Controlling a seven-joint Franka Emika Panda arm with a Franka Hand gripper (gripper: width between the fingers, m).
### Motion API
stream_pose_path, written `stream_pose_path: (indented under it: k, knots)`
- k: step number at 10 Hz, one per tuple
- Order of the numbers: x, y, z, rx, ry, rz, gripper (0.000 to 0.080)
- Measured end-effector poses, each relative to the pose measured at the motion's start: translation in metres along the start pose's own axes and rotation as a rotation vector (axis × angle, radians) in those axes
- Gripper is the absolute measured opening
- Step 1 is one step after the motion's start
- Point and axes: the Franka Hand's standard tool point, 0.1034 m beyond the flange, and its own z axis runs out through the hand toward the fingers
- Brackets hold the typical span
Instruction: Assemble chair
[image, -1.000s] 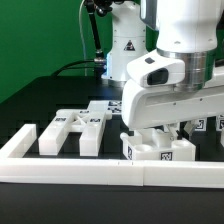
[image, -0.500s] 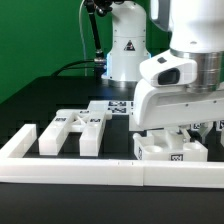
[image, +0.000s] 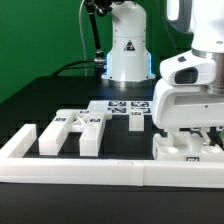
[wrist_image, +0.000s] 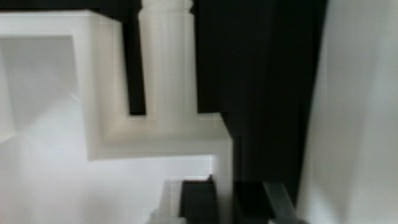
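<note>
Now: hand (image: 188, 133) clenched, lower right of frame, down on blocky white chair part (image: 190, 153); gripping it. Other chair parts (image: 75, 128) lower left on surface (image: 40, 100). Plastic likely rigid, light, slick; take by flat opposing faces.

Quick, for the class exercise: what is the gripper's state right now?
Gripper: closed, low over the white chair part; it grips that part.
</note>
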Motion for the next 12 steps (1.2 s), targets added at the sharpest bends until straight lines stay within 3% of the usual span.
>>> stream_pose_path:
  k: [2,6,7,9,10,11,12]
  knots:
    - [0.01,-0.01,-0.001,0.0,0.002,0.008,0.0034]
    - [0.021,-0.007,-0.004,-0.004,-0.002,0.01,0.0034]
    - [0.021,-0.001,-0.003,-0.011,-0.003,0.015,0.0123]
    - [0.022,0.01,-0.003,-0.025,-0.003,0.025,0.0402]
    - [0.022,0.016,-0.003,-0.031,-0.003,0.031,0.0402]
    - [0.022,0.02,-0.003,-0.034,-0.002,0.034,0.0585]
    - [0.021,0.021,-0.01,-0.034,0.002,0.024,0.0629]
